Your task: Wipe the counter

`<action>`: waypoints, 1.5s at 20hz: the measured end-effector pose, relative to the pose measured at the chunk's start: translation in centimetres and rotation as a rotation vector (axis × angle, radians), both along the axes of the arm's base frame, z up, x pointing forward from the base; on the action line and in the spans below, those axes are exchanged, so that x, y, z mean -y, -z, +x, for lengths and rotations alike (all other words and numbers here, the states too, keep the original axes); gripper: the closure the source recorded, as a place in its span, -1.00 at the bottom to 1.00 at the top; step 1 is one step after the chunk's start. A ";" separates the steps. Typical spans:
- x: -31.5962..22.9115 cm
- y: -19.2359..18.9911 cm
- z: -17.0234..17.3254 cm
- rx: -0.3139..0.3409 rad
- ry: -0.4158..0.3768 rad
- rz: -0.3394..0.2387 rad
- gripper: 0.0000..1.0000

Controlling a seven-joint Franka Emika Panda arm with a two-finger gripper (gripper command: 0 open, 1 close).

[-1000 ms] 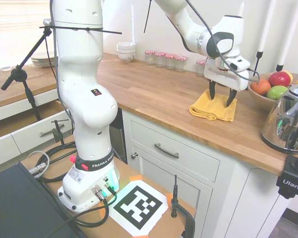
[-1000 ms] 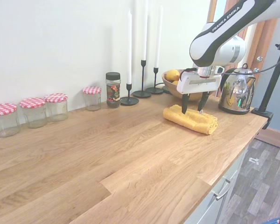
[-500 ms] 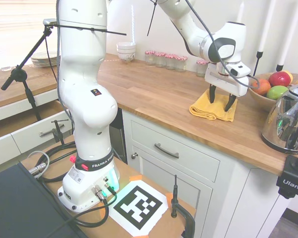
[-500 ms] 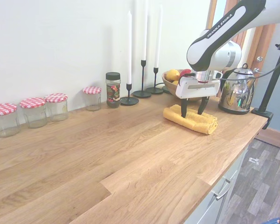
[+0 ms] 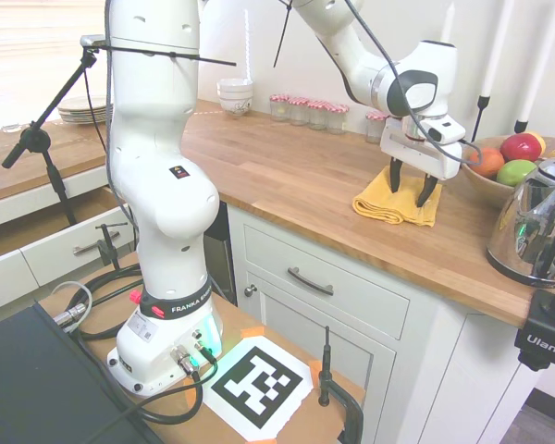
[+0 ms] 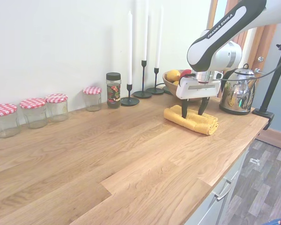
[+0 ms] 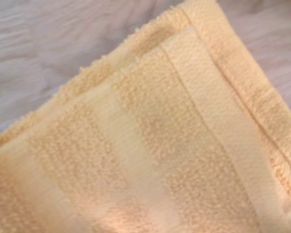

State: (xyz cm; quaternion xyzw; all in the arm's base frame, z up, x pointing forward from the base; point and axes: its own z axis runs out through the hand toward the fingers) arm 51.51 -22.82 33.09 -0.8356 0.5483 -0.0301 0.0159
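While the long warm-brown butcher-block wooden counter (image 5: 296,190) is running across white panelled cabinets (image 5: 328,305) with metal bar handles, the white arm's two-finger gripper (image 5: 410,190) is hanging directly over a folded yellow terry towel (image 6: 191,119) lying near the counter's front edge. The black fingers (image 6: 183,108) are standing spread apart, pointing down, with their tips at or just above the towel's top (actual contact cannot be judged from either side); they are gripping nothing. In the wrist view the towel (image 7: 145,145) is filling almost the whole picture, its ribbed bands and hemmed edge showing, with bare wood at both top corners.

Just beyond the towel, a shiny steel electric kettle (image 6: 237,93) is sitting beside a wooden bowl of fruit (image 5: 499,166). Against the wall, three black candlesticks holding tall white candles (image 6: 143,56) are standing near a dark-lidded spice jar (image 6: 113,90), and four glass jars with red-checked lids (image 6: 35,111) are lining up further along, well apart from the towel.
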 end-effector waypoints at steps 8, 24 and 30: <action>-0.6 0.1 0.3 0.006 0.002 0.015 1.00; -0.7 0.1 0.3 0.018 0.010 0.039 1.00; -1.9 0.1 0.8 0.018 -0.014 0.038 1.00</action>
